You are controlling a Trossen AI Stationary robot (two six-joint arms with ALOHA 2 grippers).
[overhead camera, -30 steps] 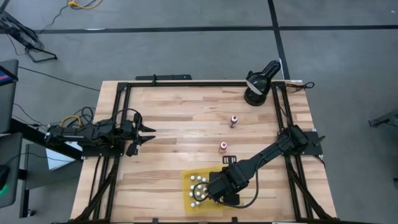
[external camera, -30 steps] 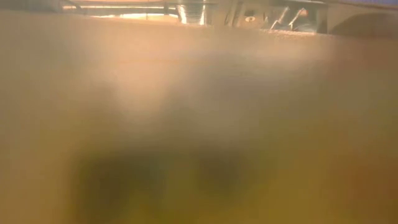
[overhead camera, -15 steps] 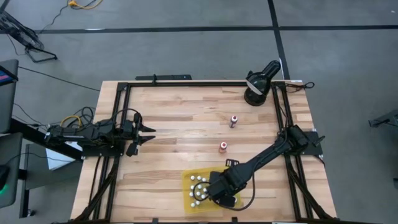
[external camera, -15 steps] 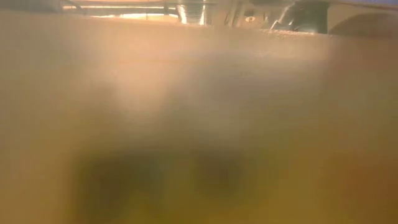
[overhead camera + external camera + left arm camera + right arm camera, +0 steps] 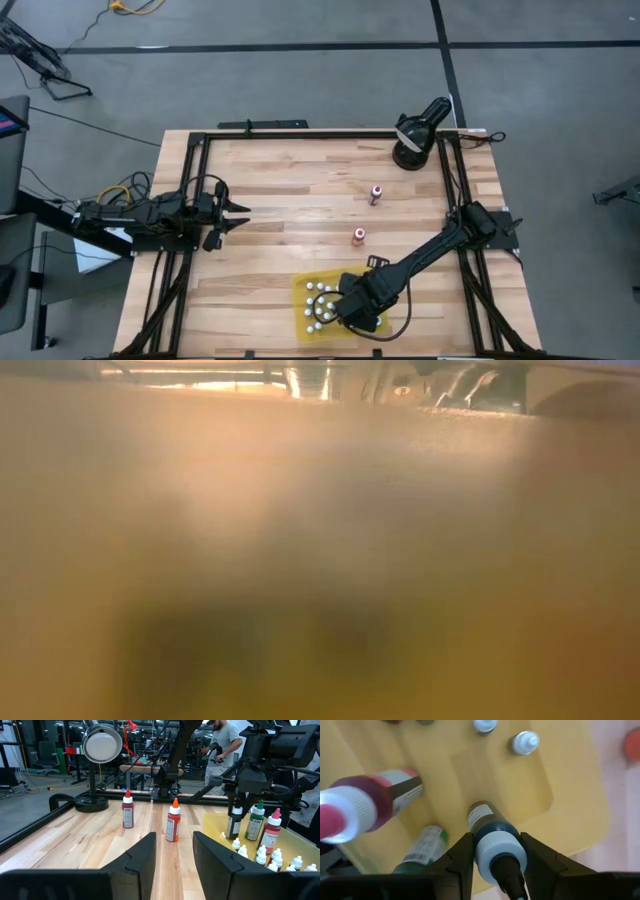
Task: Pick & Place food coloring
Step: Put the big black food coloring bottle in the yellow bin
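The right gripper point(image 5: 492, 852) is down over the yellow tray point(image 5: 302, 294) at the near edge of the table point(image 5: 280, 170), fingers pinching a dark bottle point(image 5: 490, 832) with a white cap. The left gripper point(image 5: 238, 215) sits spread open at the table's left side, and two red bottles point(image 5: 358, 236) stand mid-table.
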